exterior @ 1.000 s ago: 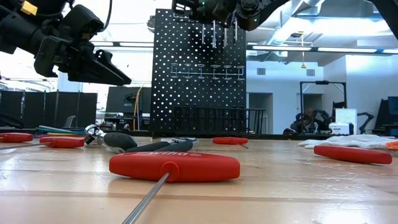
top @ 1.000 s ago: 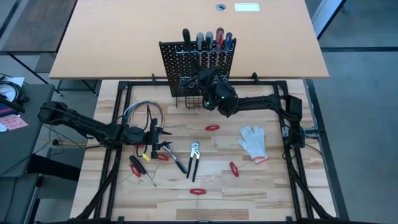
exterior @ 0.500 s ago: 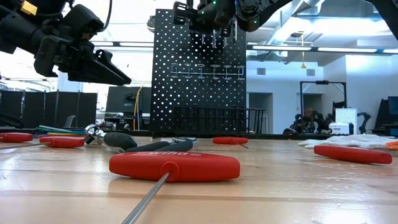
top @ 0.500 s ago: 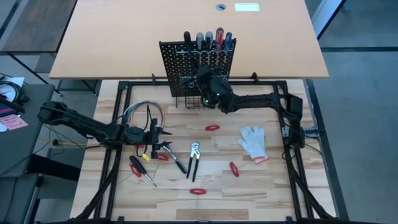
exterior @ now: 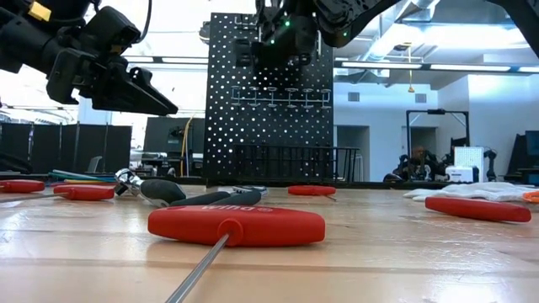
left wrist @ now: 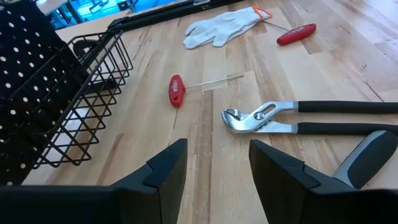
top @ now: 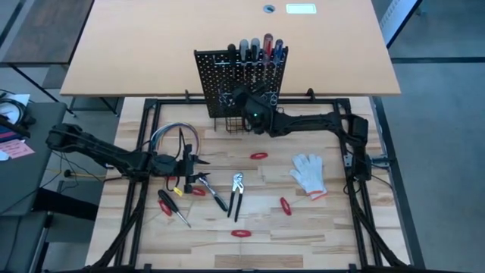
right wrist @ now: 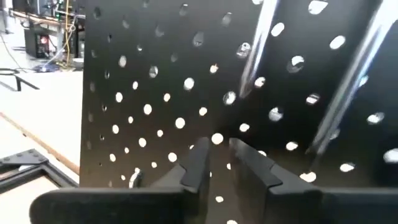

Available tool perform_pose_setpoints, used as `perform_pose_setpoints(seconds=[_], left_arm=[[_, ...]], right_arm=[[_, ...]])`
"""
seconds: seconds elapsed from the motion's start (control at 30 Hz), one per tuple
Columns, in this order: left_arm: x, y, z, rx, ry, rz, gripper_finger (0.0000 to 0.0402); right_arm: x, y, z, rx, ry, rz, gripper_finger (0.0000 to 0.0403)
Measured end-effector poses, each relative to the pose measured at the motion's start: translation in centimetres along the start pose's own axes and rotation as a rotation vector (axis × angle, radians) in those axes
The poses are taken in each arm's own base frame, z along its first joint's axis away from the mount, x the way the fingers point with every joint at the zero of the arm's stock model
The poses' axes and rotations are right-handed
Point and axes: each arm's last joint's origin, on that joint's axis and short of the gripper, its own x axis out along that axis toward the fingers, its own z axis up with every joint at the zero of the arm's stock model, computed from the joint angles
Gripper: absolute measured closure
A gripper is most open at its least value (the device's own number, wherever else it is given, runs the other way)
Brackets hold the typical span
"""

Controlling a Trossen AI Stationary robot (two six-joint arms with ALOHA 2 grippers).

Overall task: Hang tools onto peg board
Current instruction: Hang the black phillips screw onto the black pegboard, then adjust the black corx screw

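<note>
Peg board (top: 241, 82): black perforated panel, upright, upper centre of the high view; wire basket (left wrist: 74, 112) at its base.
Hung tools: five screwdrivers (top: 254, 50) in the holders along the top edge of the board, handles up; shafts (right wrist: 258, 43) lie against the perforated face.
Right tool (top: 244, 96): at the front face of the board, just below the handles, upper centre of the high view; fingers (right wrist: 252, 163) set narrow with a small gap, close to the panel. Nothing is held.
Loose tools: pliers (top: 236, 194) lower centre of the high view; red T-handle drivers (top: 259, 155) scattered over the tabletop (top: 333, 227); black and red screwdrivers (top: 171, 206) lower left.
Left tool (top: 192, 160): left of centre in the high view, above the tabletop; fingers (left wrist: 168, 169) spread wide, empty.
Glove (top: 309, 174): white, right of centre.
Cable bundle (top: 173, 133): coloured, left of the basket.
</note>
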Motion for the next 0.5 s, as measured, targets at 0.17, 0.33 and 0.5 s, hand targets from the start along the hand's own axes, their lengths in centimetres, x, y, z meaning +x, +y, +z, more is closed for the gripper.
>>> perform_pose_setpoints(seconds=[0.17,0.33,0.5], left_arm=[[0.0,0.0,0.0,0.001,0.002,0.0,0.0233],[0.0,0.0,0.0,0.001,0.003,-0.001,0.0233],[0.0,0.0,-0.1,0.003,0.008,-0.002,0.0233]], right_arm=[[-0.2,0.2,-0.5,-0.059,0.05,0.018,0.0298],[-2.1,1.1,0.1,-0.172,0.085,0.077,0.026],[-4.8,1.6,1.5,-0.27,0.111,0.151,0.0228]])
